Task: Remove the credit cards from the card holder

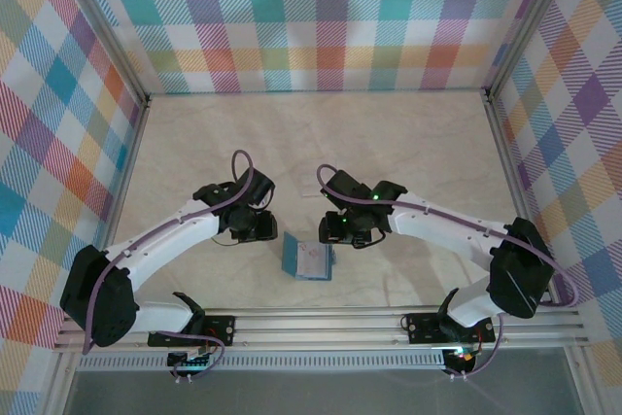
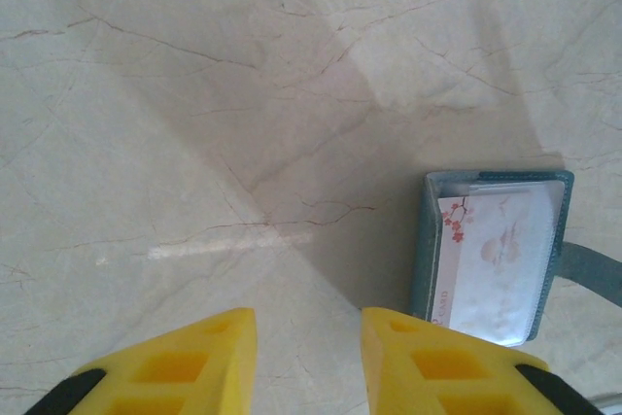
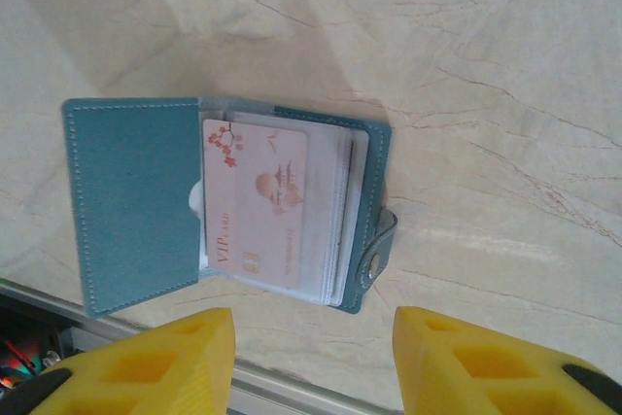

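The left gripper (image 1: pixel 255 224) and the right gripper (image 1: pixel 342 229) hang low over the table (image 1: pixel 389 133), both turned toward its near middle. In the left wrist view the left gripper (image 2: pixel 306 323) has its yellow fingers spread with nothing between them. The right gripper (image 3: pixel 311 323) is likewise parted and empty. The card holder (image 1: pixel 307 259) lies flat on the pale marbled table between the two grippers, close to the front rail (image 1: pixel 321 323). It is folded open, with its teal cover (image 3: pixel 136 201) laid to one side. The credit cards (image 3: pixel 258 206) sit stacked in clear sleeves, the top one pale with a pink blossom print. The clasp tab (image 3: pixel 377 245) juts from the holder's edge.
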You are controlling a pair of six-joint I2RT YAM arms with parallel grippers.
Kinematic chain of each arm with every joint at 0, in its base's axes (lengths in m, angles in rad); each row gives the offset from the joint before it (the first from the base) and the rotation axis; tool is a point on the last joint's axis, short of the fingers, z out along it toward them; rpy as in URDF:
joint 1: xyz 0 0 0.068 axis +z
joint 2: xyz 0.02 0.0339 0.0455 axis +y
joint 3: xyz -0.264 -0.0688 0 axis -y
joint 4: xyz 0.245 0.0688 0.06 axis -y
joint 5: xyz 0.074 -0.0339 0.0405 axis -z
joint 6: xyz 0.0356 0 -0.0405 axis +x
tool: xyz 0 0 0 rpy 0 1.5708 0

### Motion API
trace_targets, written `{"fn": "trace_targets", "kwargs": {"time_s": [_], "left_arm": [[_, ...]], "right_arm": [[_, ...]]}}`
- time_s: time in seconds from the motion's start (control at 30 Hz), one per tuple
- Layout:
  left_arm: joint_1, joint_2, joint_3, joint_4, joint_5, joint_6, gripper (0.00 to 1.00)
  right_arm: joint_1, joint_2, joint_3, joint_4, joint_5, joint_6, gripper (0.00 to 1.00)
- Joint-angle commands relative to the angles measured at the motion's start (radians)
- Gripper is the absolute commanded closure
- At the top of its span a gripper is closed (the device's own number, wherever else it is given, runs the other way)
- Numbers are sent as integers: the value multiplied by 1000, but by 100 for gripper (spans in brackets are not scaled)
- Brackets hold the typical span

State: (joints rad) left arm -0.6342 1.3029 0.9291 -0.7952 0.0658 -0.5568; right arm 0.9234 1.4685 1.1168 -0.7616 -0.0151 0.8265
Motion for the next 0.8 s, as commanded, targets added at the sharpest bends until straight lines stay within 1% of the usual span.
{"fn": "trace_targets", "kwargs": {"time_s": [0.0,0.1,0.2,0.3,0.43,0.53,0.67,0.77], "left_arm": [[-10,-20,48,-41,-1,4,66],[-10,-18,83,-65,-5,13,66],[-10,-25,99,-66,13,15,66],[-9,-14,101,-36,64,9,68],[-12,38,89,25,158,-8,73],[-17,76,69,67,193,-25,75],[-28,118,56,105,216,-41,77],[-41,136,70,101,208,-44,78]], "right_arm": [[0,-22,40,-32,-5,-17,52],[0,-30,40,-13,-32,-5,52],[2,-31,38,15,-66,3,52],[2,-20,47,24,-84,-2,52],[2,8,48,40,-106,-8,52],[2,44,46,60,-113,-9,53],[2,92,48,66,-109,-10,53],[2,128,46,69,-111,-12,54]]}}
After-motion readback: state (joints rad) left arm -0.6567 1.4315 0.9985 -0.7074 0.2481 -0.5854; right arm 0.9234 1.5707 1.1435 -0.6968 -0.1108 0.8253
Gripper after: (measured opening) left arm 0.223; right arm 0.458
